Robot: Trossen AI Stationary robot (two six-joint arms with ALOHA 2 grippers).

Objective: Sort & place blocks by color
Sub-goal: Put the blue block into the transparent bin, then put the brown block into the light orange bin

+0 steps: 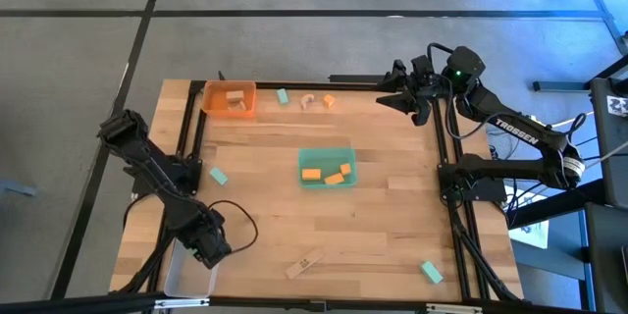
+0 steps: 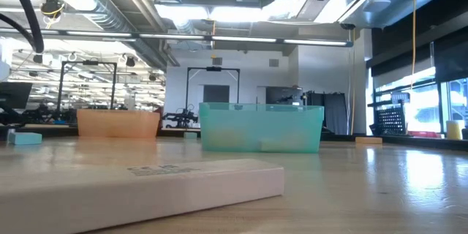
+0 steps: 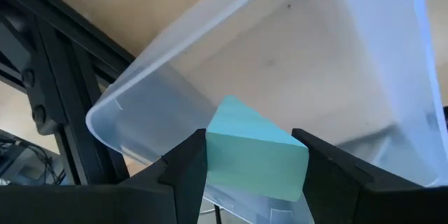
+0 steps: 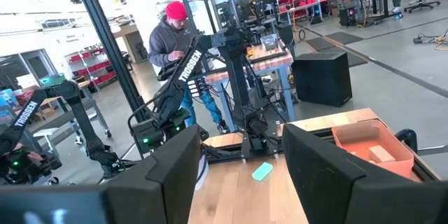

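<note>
- Between the fingers of the left gripper [image 3: 255, 164], a mint-green block [image 3: 253, 150] sits clamped, poised just over the clear tray [image 1: 175, 277] at about seven o'clock on the bench [image 1: 392, 226].
- To finish this step well, I judge the gripper should lower inside the tray's walls and part its fingers only once the block is clear of the rim, so it cannot bounce out.
- Other blocks lie scattered: three orange ones in the green tray [image 1: 326, 169] at the centre, pale wood pieces in the orange tray [image 1: 230, 98] at eleven o'clock, mint ones at nine and five o'clock, a flat wood piece at six.
- The right gripper [image 1: 397, 88] waits at one o'clock, off the bench edge, fingers spread and empty.
- A person [image 4: 173, 42] stands in the room beyond.
</note>
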